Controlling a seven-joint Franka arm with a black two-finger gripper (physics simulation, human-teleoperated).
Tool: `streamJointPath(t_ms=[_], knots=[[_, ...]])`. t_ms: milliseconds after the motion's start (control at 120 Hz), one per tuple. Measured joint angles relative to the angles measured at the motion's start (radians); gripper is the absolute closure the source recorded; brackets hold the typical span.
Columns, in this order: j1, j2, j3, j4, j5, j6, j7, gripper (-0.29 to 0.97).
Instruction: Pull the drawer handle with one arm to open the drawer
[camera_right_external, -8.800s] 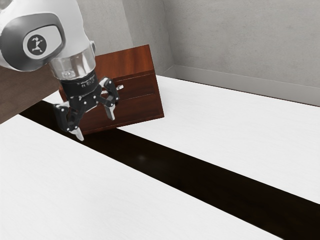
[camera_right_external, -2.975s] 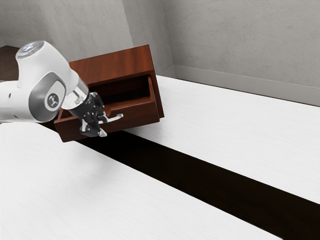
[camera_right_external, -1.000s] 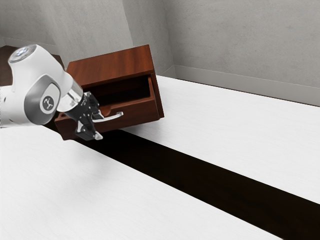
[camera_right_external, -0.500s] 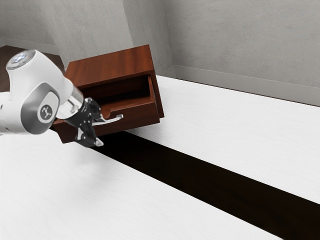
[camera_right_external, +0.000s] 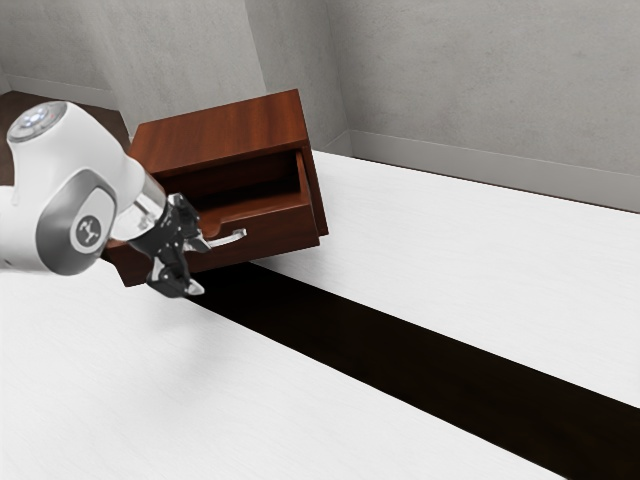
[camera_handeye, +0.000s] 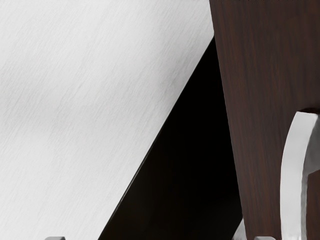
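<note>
No word, number or brand name can be read in either view. The one sign is a small dark emblem (camera_right_external: 88, 229) on the grey round cap (camera_right_external: 66, 243) of the white arm (camera_right_external: 60, 150), at 9 o'clock from the drawer handle (camera_right_external: 226, 238). Its figure is too small to make out.

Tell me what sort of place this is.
Probably a bare simulated test room: a white table with a dark stripe, a wooden cabinet with its drawer open, and plain grey walls.
</note>
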Motion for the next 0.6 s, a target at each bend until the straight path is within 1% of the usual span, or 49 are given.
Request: streamJointPath(t_ms=[58,92,133,192,258,317,408,500,600], knots=[[-0.003,-0.005,-0.004,0.016,0.011,-0.004,0.004,0.15],[-0.007,-0.007,-0.005,0.067,0.015,-0.035,0.012,0.13],[-0.009,-0.007,-0.004,0.161,0.021,-0.107,0.026,0.1],[-0.016,-0.011,0.0,0.312,0.029,-0.241,0.048,0.08],[-0.046,-0.03,0.031,0.387,0.042,-0.379,0.072,0.06],[-0.081,-0.055,0.058,0.405,0.05,-0.482,0.094,0.04],[-0.126,-0.063,0.068,0.382,0.055,-0.597,0.123,0.03],[-0.137,-0.061,0.071,0.36,0.057,-0.67,0.149,0.02],[-0.141,-0.061,0.07,0.354,0.058,-0.72,0.173,0.01]])
